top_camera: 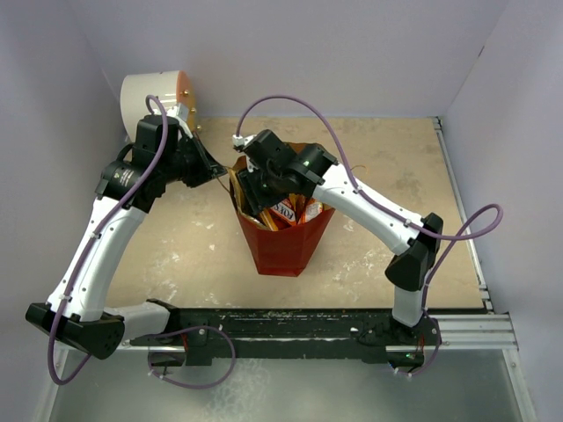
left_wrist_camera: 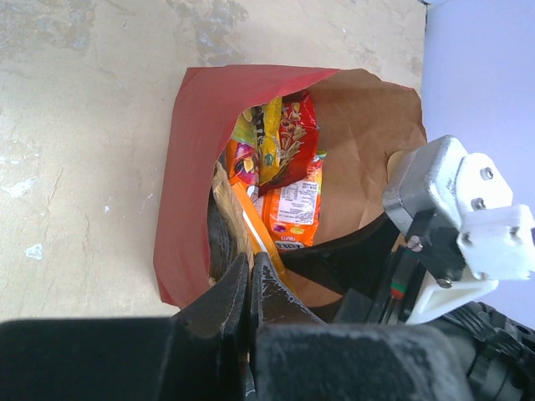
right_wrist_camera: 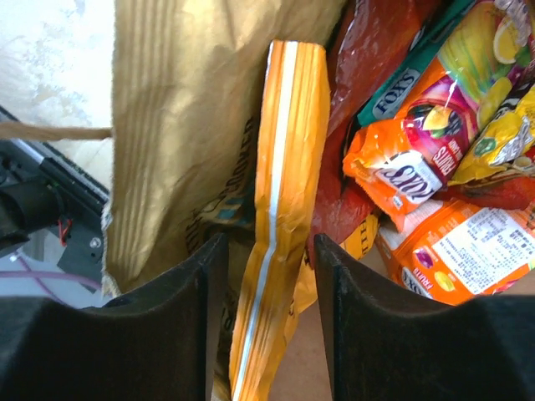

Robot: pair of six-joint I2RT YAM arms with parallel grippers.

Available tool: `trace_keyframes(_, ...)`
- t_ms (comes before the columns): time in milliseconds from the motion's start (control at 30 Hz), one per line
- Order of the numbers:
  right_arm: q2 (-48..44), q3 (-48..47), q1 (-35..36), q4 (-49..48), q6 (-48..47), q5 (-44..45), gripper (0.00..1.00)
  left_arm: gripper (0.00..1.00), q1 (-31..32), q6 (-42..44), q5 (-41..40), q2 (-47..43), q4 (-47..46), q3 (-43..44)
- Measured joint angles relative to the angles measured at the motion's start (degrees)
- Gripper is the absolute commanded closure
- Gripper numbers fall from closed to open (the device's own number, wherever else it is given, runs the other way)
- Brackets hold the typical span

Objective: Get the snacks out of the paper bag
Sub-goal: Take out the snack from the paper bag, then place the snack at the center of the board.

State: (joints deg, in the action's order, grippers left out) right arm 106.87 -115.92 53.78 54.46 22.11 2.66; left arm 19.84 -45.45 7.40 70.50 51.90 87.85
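Observation:
The red paper bag (top_camera: 286,246) stands upright mid-table, mouth open (left_wrist_camera: 188,167). Inside are an orange flat packet (right_wrist_camera: 288,167), a tan-gold bag (right_wrist_camera: 184,109), a dark red Doritos bag (right_wrist_camera: 376,50), a teal pack (right_wrist_camera: 401,96), an orange candy pack (right_wrist_camera: 410,167) and a red-yellow pack (left_wrist_camera: 288,134). My right gripper (right_wrist_camera: 267,251) is open inside the bag mouth, its jaws either side of the orange flat packet, not touching it. My left gripper (left_wrist_camera: 249,263) is shut at the bag's left handle, apparently pinching it.
A white cylinder with an orange face (top_camera: 154,97) lies at the back left, behind the left arm. Purple walls close in the table on three sides. A black rail (top_camera: 308,321) runs along the near edge. The right wrist (left_wrist_camera: 460,217) hangs over the bag.

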Motion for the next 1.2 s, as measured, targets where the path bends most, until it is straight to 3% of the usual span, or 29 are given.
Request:
trace_keyframes(100,-0.07,2.12,0.00,-1.86,0.00,0.90,0.55,1.00,0.00,0.00,0.02,0.00,0.00,0.00)
trace_keyframes(167,-0.07,3.58,0.00,-2.27,0.00,0.94,0.61,1.00,0.02,0.00,0.02,0.00,0.00,0.00)
trace_keyframes(200,-0.07,4.04,0.00,-2.27,0.00,0.94,0.68,1.00,0.02,0.00,0.02,0.00,0.00,0.00)
trace_keyframes(233,-0.07,4.35,0.02,-2.25,-0.02,0.94,0.89,1.00,0.02,0.00,0.02,0.00,0.00,0.00)
trace_keyframes(267,-0.07,4.42,0.02,-2.21,-0.11,0.98,1.00,1.00,0.00,0.00,0.02,0.00,0.00,0.00)
trace_keyframes(567,-0.94,-5.22,0.02,-0.72,0.20,0.70,1.00,1.00,0.00,0.00,-1.11,-0.48,0.02,0.07)
trace_keyframes(767,-12.24,-6.97,0.13,-7.50,0.70,2.89,1.00,1.00,0.02,0.02,-3.82,-2.21,0.59,0.07)
trace_keyframes(967,-25.70,-8.22,0.26,-18.73,-2.45,14.23,1.00,1.00,0.02,0.02,-5.38,-3.21,1.84,0.07)
trace_keyframes(1200,-38.60,0.68,0.26,-33.07,-15.10,37.57,1.00,1.00,0.02,0.02,-6.05,-3.37,2.25,0.07)
